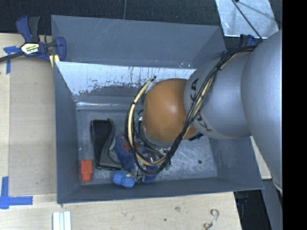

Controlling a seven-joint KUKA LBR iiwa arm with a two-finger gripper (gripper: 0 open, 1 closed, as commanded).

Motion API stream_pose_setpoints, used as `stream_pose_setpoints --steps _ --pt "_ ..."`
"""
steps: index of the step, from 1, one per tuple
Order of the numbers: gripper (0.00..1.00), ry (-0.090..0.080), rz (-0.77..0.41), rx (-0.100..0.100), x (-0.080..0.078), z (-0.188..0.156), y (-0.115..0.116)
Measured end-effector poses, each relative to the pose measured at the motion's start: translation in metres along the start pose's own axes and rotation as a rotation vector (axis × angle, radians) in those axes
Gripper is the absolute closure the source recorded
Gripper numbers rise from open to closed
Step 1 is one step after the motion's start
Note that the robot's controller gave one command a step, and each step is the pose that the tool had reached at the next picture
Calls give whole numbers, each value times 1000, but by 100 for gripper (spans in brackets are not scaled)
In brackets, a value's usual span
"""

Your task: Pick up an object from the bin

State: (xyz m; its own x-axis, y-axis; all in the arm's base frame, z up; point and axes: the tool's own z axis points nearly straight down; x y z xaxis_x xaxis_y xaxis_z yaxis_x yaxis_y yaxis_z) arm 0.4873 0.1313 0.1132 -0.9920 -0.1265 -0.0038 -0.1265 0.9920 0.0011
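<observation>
My gripper (147, 161) is low in the bin's front middle, under the arm's wrist, with cables round its body. It stands over a small heap of blue things: a crumpled blue piece (125, 153) just to its left and a rounded blue piece (123, 179) in front of it by the bin's near wall. A black wedge-shaped thing (102, 143) lies to the left of these, lengthwise on the bin floor. What lies directly beneath the gripper is hidden.
A small orange block (86, 170) sits in the front left corner of the bin floor. The arm and its orange wrist cover hang over the bin's middle and right. Bare floor shows at the front right.
</observation>
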Motion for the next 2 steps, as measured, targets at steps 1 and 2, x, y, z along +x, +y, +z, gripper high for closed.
stream_pose_setpoints --steps 1,2 --pt "0 5 404 -3 -32 41 -33" --pt "0 -16 288 -2 3 40 -34"
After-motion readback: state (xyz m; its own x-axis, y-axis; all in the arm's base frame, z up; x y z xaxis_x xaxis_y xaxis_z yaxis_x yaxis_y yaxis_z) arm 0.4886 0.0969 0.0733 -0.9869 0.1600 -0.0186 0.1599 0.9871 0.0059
